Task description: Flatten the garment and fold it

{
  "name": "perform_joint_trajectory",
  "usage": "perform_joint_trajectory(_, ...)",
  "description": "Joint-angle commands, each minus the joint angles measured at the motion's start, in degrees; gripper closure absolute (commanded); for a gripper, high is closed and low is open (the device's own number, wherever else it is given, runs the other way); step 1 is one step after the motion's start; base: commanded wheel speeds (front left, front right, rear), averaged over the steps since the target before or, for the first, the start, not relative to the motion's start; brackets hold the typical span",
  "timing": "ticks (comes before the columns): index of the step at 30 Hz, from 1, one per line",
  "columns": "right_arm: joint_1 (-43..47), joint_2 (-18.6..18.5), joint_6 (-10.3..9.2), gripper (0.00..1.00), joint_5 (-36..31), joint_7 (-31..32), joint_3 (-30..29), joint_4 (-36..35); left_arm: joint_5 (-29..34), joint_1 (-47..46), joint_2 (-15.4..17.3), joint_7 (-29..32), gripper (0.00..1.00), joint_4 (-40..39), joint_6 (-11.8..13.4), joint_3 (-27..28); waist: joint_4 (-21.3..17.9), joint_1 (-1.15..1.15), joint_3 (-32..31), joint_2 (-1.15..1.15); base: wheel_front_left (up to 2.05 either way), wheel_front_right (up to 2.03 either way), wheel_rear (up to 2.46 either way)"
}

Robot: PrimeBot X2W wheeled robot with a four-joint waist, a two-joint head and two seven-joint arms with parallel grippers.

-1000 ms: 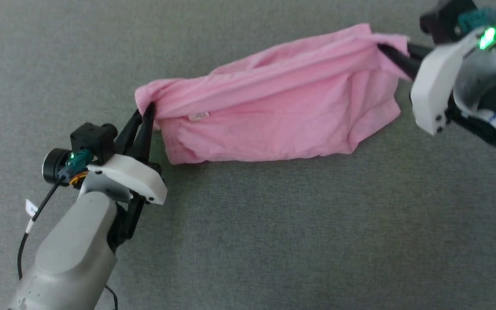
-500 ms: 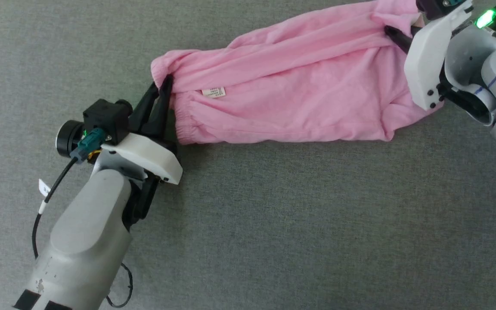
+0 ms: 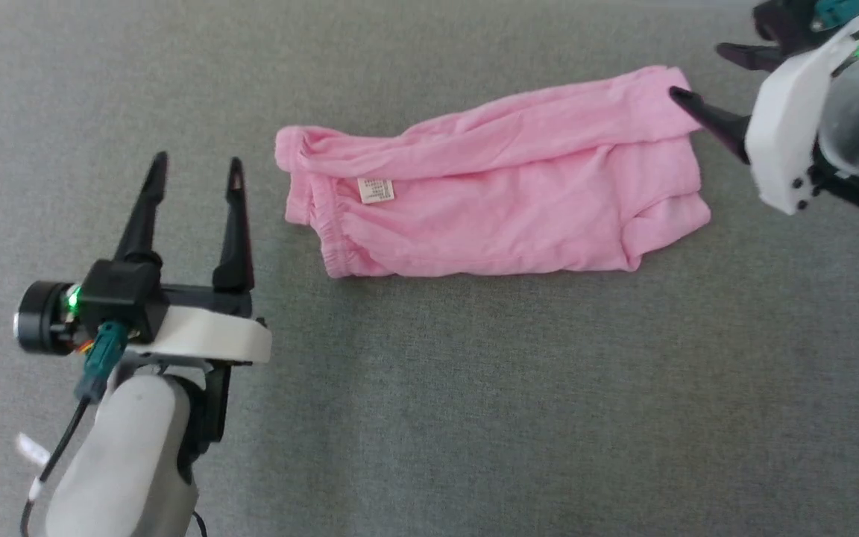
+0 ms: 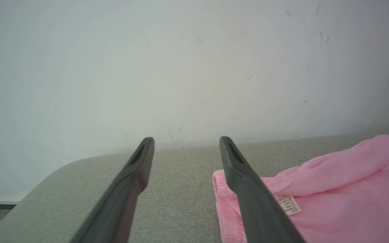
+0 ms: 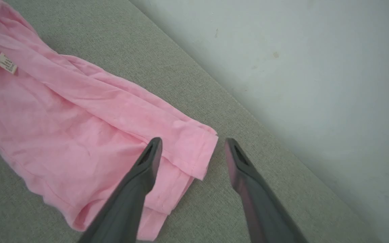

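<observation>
The light pink garment (image 3: pixel 496 201) lies loose on the grey cloth surface, its gathered waistband and small white tag (image 3: pixel 375 190) at its left end. My left gripper (image 3: pixel 194 168) stands open to the left of the waistband, apart from it, nothing between its fingers. In the left wrist view the garment (image 4: pixel 343 189) lies right of the open left gripper (image 4: pixel 186 143). My right gripper (image 3: pixel 702 71) is open at the garment's upper right corner. In the right wrist view that hem corner (image 5: pixel 198 152) lies under the open right gripper (image 5: pixel 192 143), which holds nothing.
A grey fabric-covered surface (image 3: pixel 474 418) stretches all around the garment. Its far edge meets a pale wall (image 4: pixel 181 67), and a rounded corner of the surface (image 4: pixel 56 168) shows in the left wrist view.
Both grippers have opened and let go of the garment, which dropped flat on the surface. The left gripper pulled back left, away from the waistband. The head camera has shifted.
</observation>
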Motion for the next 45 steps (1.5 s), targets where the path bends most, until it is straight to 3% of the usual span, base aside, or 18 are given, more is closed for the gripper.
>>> perform_joint_trajectory(1,-1.0,-0.6,-0.05,0.00,0.7,1.1,0.4,-0.5,1.0,1.1,-0.2,0.1,0.00,-1.3,0.7,0.8,-0.7,0.01,-3.3,0.00,0.00,0.00,0.00)
perform_joint_trajectory(9,-3.1,-3.7,-0.05,0.00,5.9,18.5,2.9,0.3,9.7,6.6,-4.3,0.1,0.00,-9.7,5.3,6.1,1.5,0.01,-2.7,0.00,0.00,0.00,0.00)
perform_joint_trajectory(14,-0.8,-1.9,-0.05,0.00,10.6,24.5,1.3,5.6,12.3,8.5,-7.5,0.1,0.00,-10.3,5.4,6.9,3.4,0.01,-1.0,0.00,0.00,0.00,0.00)
perform_joint_trajectory(21,3.7,1.5,-0.05,0.00,12.6,24.4,0.0,11.0,13.4,8.2,-10.2,0.1,0.00,-8.3,3.2,7.8,5.5,0.01,1.4,0.00,0.00,0.00,0.00)
perform_joint_trajectory(29,7.6,3.9,-0.05,0.00,11.9,21.8,1.6,12.4,14.0,6.2,-11.6,0.1,0.00,-6.5,0.3,9.9,5.4,0.01,2.5,0.00,0.00,0.00,0.00)
perform_joint_trajectory(30,7.6,4.0,-0.05,0.52,11.7,21.0,1.6,12.4,14.1,5.9,-11.5,0.1,0.00,-6.2,-0.1,10.2,5.2,0.01,2.4,0.00,0.00,0.00,0.00)
perform_joint_trajectory(31,7.7,4.1,-0.05,0.96,11.8,20.4,1.5,12.5,14.2,5.6,-11.5,0.1,0.00,-5.9,-0.4,10.4,5.0,0.01,2.3,0.00,0.00,0.00,0.00)
perform_joint_trajectory(32,7.8,4.2,-0.05,1.00,12.0,20.0,1.4,12.4,14.3,5.3,-11.4,0.1,0.00,-5.5,-0.8,10.7,4.7,0.01,2.1,0.00,0.00,0.00,0.00)
perform_joint_trajectory(38,7.3,3.9,-0.05,1.00,11.4,15.7,2.2,9.6,13.9,2.4,-9.5,0.1,0.00,-2.6,-4.8,12.0,3.0,0.01,0.0,0.00,0.00,0.00,0.00)
perform_joint_trajectory(43,8.5,2.4,-0.05,1.00,12.4,12.2,3.2,5.6,13.4,-3.0,-5.2,0.3,0.00,2.7,-11.7,10.8,1.9,0.01,-3.2,0.00,0.00,0.00,0.00)
perform_joint_trajectory(45,9.1,1.7,-0.05,1.00,12.4,11.3,3.9,4.1,13.1,-5.6,-3.3,3.0,0.00,5.6,-15.2,9.5,1.4,0.01,-4.3,0.00,0.00,0.00,0.00)
